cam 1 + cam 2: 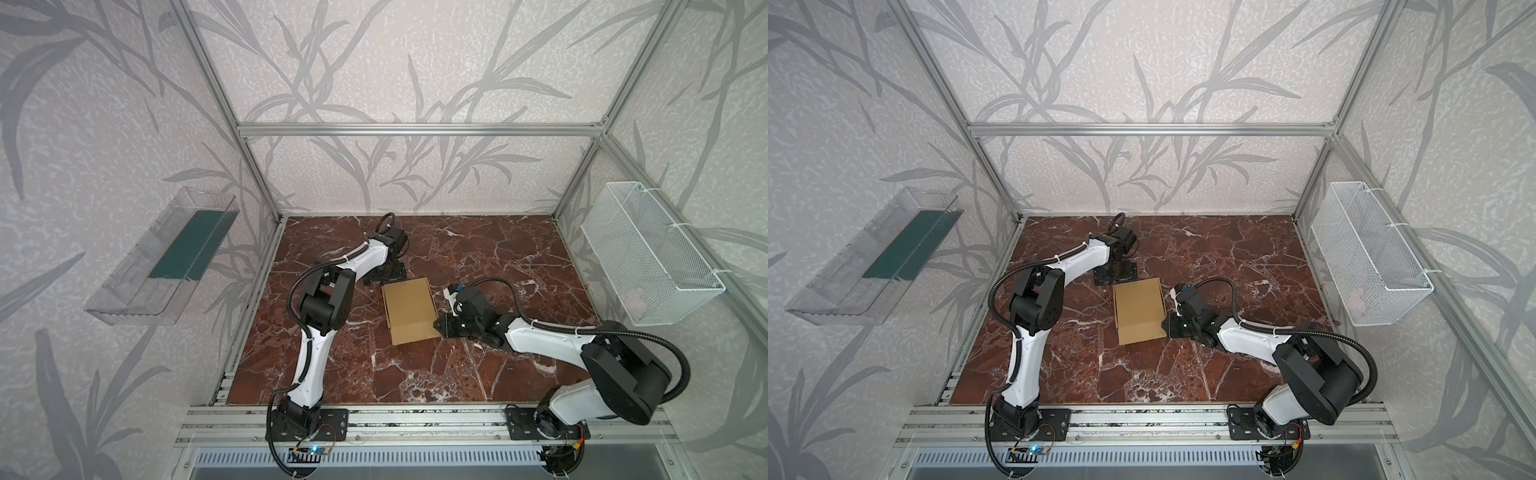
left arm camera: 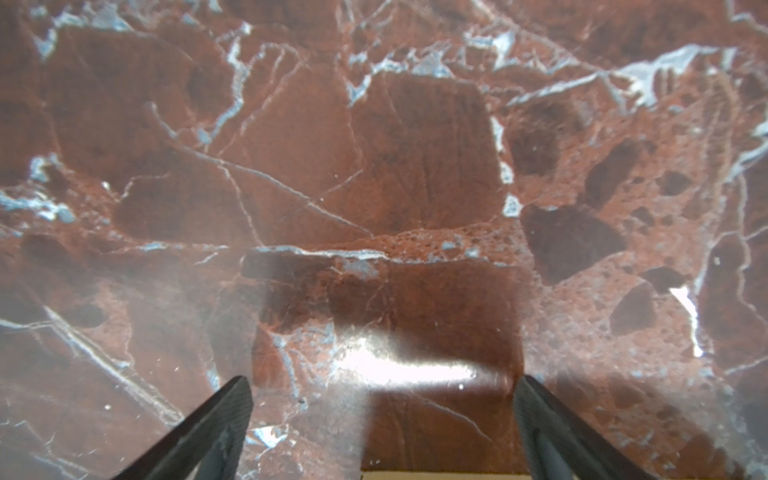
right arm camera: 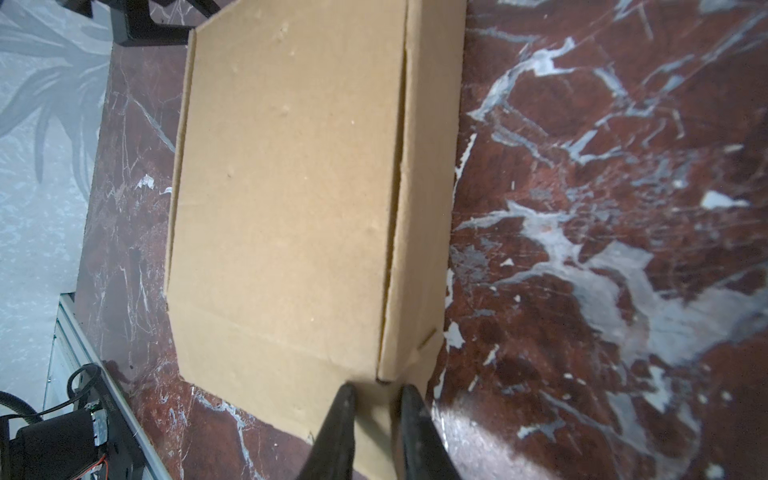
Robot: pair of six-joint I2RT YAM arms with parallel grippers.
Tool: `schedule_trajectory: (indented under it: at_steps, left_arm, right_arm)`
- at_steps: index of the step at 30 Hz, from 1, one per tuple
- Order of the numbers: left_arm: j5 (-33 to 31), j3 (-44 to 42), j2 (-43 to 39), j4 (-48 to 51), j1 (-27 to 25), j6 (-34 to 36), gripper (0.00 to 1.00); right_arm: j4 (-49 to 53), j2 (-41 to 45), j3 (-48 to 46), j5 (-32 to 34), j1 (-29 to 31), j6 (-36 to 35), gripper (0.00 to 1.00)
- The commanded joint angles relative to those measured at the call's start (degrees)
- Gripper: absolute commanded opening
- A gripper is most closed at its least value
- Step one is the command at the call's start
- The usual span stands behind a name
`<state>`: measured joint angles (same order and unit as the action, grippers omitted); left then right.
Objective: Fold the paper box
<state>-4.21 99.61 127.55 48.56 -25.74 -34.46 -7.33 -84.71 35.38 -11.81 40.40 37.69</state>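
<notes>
Both top views are lit evenly and softly from above; only faint, soft-edged shadows are cast on the marble tabletop (image 1: 415, 374) under the arms (image 1: 311, 357). The patterned walls (image 1: 104, 124) are stretched by the wide lens toward the left and right edges of the frame, and detail is softer there than at the centre. In the left wrist view a white glare patch is seen on the tabletop near the fingers (image 2: 216, 432) of the left gripper (image 2: 382, 379), a milky haze is spread beside it, and the fingers are blurred. In the right wrist view the paper box (image 3: 291, 187) is rendered slightly soft.
</notes>
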Motion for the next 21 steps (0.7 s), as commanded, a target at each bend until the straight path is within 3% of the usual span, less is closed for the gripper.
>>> schedule_trajectory:
  at_steps: [1, 21]
  left_arm:
    - [2.3, -2.0, 1.5, 3.9, -0.7, 1.4, 0.99]
    - [3.1, -1.8, 1.9, 3.8, -0.9, 1.6, 0.99]
  right_arm:
    - [-3.0, -1.9, -1.4, 3.1, 0.2, -0.8, 0.21]
    - [-5.9, -1.4, -3.8, 6.8, 0.1, -3.5, 0.22]
